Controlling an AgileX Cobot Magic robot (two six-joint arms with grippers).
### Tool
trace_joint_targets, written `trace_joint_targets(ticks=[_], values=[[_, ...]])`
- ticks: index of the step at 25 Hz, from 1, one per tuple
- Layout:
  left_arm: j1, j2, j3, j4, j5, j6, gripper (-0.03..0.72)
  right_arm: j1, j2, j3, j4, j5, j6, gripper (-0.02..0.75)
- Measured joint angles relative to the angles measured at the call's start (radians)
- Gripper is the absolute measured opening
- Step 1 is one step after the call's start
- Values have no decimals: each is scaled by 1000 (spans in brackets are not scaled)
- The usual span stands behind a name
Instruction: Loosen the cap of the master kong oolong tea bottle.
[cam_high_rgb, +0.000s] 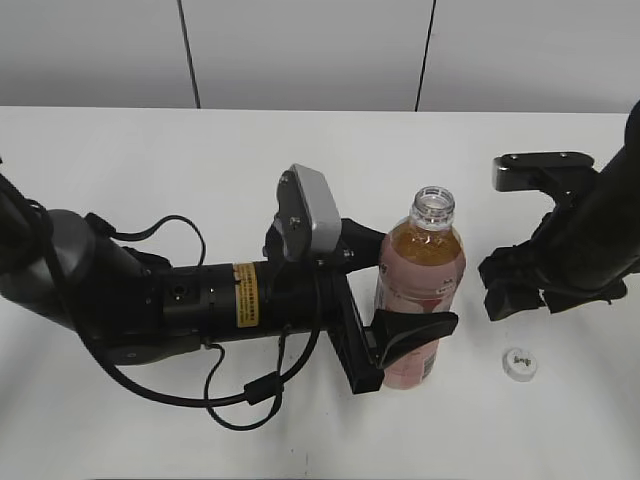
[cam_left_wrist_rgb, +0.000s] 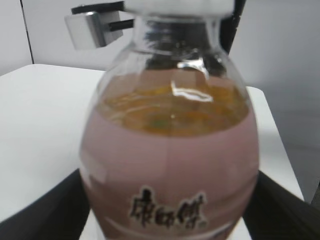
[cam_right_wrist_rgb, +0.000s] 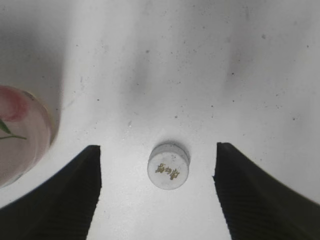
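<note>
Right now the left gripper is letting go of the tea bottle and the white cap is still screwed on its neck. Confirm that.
Not quite. The left gripper is letting go of the tea bottle, but the neck is open. The white cap lies on the table to the bottle's right, as the exterior view shows. The right wrist view shows it between the open right gripper's fingers.

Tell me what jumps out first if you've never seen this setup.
The open-necked tea bottle stands mid-table, the left claw opening around its body. Its white cap is off, lying on the table to the bottle's right, between the spread fingers of the open right claw above it.
</note>
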Motion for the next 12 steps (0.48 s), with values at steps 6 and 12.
trace_joint_targets(ticks=[6, 12], values=[[0, 0, 0, 6, -4, -3, 565, 0, -39, 0, 0, 19, 0, 532], [17, 0, 0, 62, -7, -5, 565, 0, -74, 0, -3, 46, 0, 532]])
